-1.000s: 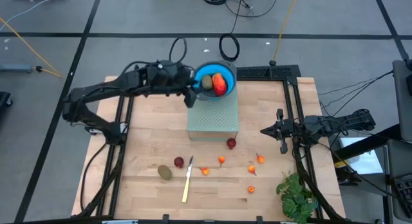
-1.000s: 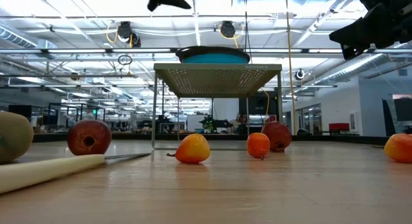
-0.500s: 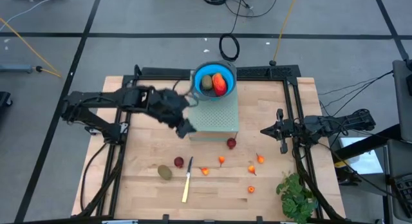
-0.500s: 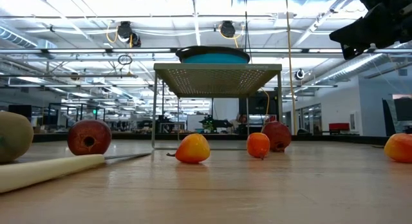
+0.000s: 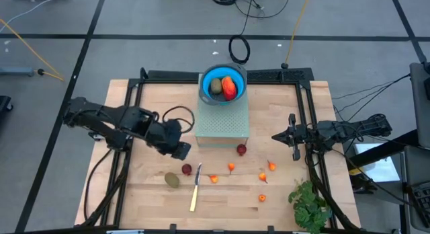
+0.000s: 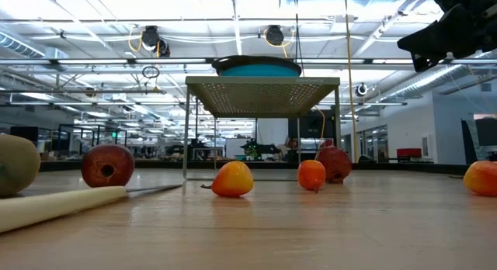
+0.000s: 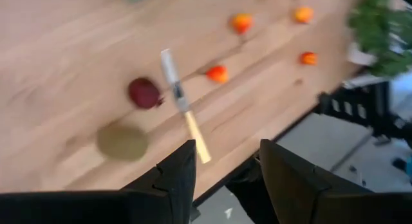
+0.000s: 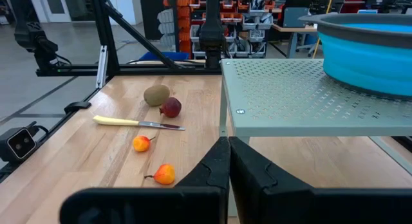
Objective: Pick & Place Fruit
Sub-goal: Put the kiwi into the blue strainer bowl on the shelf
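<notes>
Left gripper [image 5: 180, 150] hovered over the table [image 5: 282, 200] beside the perforated stand [image 5: 222, 126], fingers [image 7: 174, 179] apart, nothing between them. Right gripper [image 5: 293, 137] sat parked at the right edge, fingers pressed together, empty. Blue bowl [image 5: 222, 84] on the stand held a kiwi [image 5: 216, 87] and the red-orange oblong [image 5: 229, 87]. Second kiwi [image 5: 173, 180], dark red balls [image 5: 187, 169] and tiny orange bits [image 5: 230, 167] lay on the table near the knife [image 5: 195, 189].

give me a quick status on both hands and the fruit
Left hand open, empty, above kiwi and red ball. Right hand shut, parked at right edge. Two fruits in blue bowl. Knife beside kiwi.
</notes>
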Robot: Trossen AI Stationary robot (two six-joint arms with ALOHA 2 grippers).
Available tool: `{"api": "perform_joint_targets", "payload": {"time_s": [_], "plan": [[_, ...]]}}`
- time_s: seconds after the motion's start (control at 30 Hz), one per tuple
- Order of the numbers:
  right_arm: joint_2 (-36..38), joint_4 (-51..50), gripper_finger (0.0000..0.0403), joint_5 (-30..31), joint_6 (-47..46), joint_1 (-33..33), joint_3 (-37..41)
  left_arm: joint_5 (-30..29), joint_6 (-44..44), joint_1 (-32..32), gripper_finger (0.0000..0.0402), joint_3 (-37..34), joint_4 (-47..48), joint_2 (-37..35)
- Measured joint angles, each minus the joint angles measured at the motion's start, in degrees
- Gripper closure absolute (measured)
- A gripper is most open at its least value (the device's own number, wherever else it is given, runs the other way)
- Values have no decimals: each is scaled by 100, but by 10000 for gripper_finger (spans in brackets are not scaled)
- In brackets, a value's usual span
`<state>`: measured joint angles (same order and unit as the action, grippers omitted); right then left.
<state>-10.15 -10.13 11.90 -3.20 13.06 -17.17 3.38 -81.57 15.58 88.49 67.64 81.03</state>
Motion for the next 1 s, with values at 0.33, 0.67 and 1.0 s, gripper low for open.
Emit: {"api": "perform_joint_targets", "payload": {"time_s": [0.33,0.67,1.0], "plan": [[0,0,403,0,0,0,0,-356,-2190,744,234,0,1255,230],[0,2,403,0,0,0,0,-363,-3475,1377,234,0,1536,821],[2,2,403,0,0,0,0,-1017,-3818,1772,234,-26,1474,1255]]}}
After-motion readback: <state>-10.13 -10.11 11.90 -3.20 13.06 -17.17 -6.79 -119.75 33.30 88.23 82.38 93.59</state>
